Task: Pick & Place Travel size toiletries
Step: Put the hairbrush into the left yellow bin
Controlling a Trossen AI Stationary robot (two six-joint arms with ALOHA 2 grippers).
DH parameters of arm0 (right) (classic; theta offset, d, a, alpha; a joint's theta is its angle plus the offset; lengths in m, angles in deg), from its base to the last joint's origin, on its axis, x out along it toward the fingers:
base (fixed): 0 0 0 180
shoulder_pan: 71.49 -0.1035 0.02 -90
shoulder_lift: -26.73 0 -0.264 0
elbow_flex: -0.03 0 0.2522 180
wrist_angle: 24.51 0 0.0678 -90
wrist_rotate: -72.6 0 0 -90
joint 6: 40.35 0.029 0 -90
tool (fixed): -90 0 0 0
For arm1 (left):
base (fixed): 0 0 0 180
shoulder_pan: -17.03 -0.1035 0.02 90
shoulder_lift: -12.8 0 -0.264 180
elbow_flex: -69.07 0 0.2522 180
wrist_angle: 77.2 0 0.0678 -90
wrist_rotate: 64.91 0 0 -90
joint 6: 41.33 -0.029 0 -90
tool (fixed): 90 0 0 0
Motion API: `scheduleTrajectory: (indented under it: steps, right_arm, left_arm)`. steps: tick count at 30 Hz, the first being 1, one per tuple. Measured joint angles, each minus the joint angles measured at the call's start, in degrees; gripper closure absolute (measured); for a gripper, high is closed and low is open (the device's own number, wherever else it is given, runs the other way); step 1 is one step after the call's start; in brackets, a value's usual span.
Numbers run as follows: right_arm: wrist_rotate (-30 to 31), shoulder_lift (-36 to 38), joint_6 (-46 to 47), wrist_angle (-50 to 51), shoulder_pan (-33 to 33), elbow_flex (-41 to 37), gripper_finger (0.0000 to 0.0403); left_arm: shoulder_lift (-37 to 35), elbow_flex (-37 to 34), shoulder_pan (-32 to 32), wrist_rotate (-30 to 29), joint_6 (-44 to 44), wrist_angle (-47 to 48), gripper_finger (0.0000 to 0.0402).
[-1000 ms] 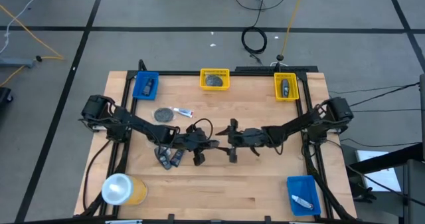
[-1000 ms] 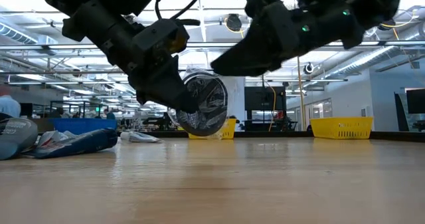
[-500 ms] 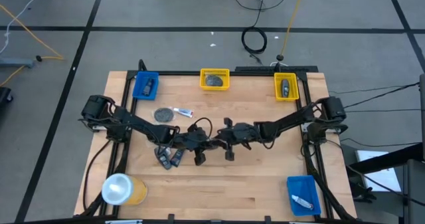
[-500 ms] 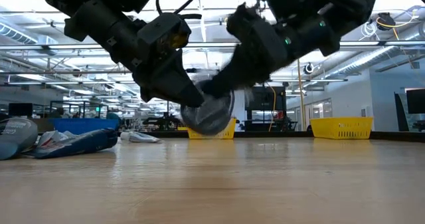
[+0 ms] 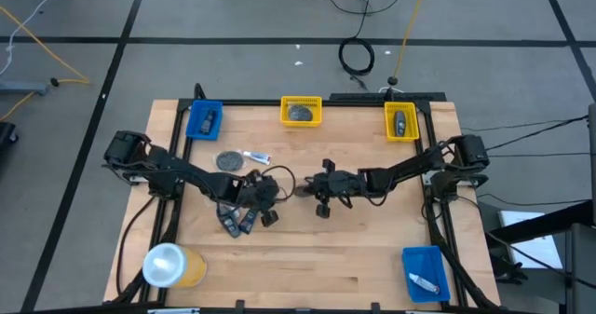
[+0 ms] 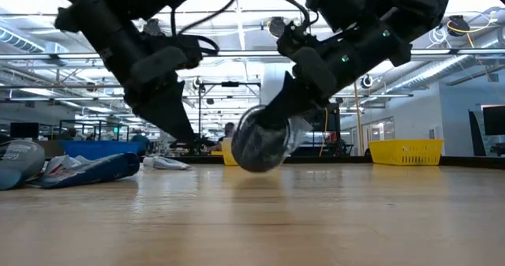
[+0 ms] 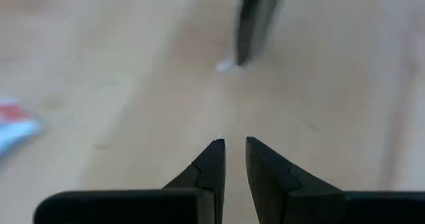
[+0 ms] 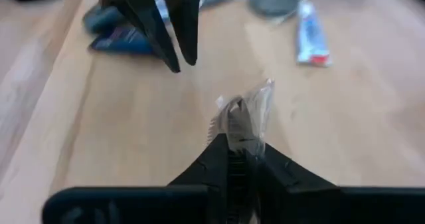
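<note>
Fingers of my right gripper [image 8: 234,159] are pinched tight on the wrapped grey disc [image 6: 263,146], and in the right wrist view its crinkled clear wrapper sticks out just past the tips. In the low view the disc hangs below those fingers, clear of the desk [image 6: 252,219]. Across from it, my left gripper [image 7: 235,159] sits empty, fingers nearly together with only a sliver of gap, and the disc's thin edge shows ahead of its tips, well apart from them.

I judge this as the carry after a handover, so my care goes to the grip. I seem to hold mostly wrapper and rim, which could slip or swing, so I want a slow, level move with no wrist rolls. The yellow bin [image 5: 301,111] with a grey disc already in it looks like the likely home. I keep the disc high enough to pass the bin's wall and only part the fingers once it hangs over the inside. The left arm should back away first.
</note>
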Motion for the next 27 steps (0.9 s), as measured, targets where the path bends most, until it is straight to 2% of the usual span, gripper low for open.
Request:
scheduleTrajectory:
  steps: [5, 8, 11, 16, 19, 23, 27]
  right_arm:
    - [2.0, 1.7, 0.2, -3.2, 4.9, -1.5, 0.0379]
    - [0.4, 1.7, 1.7, -7.9, 9.6, -1.5, 0.0365]
    - [-3.8, 1.6, 3.7, -12.4, 15.0, -1.5, 0.0363]
    - [-7.5, 1.4, 6.1, -17.7, 22.3, 0.0, 0.0380]
    - [-8.7, -1.4, 6.6, -19.2, 25.1, 3.9, 0.0379]
    - [-9.2, -7.2, 6.8, -18.3, 28.3, 11.4, 0.0367]
    - [-14.3, -12.7, 8.9, -14.8, 32.9, 18.6, 0.0372]
  left_arm:
    - [1.0, 0.0, 3.7, -16.3, 3.5, -1.2, 0.0344]
    - [3.1, 0.0, 5.6, -22.8, 4.1, -4.2, 0.0344]
    - [5.6, 0.0, 7.6, -24.8, 3.9, -6.4, 0.0344]
    - [10.4, 0.0, 10.5, -30.1, 3.6, -10.4, 0.0344]
    - [12.0, 0.0, 11.1, -32.6, 2.1, -12.9, 0.0344]
    - [12.6, 0.0, 11.0, -32.4, 0.0, -14.8, 0.0344]
    - [12.6, 0.0, 11.0, -32.4, -0.1, -14.5, 0.0344]
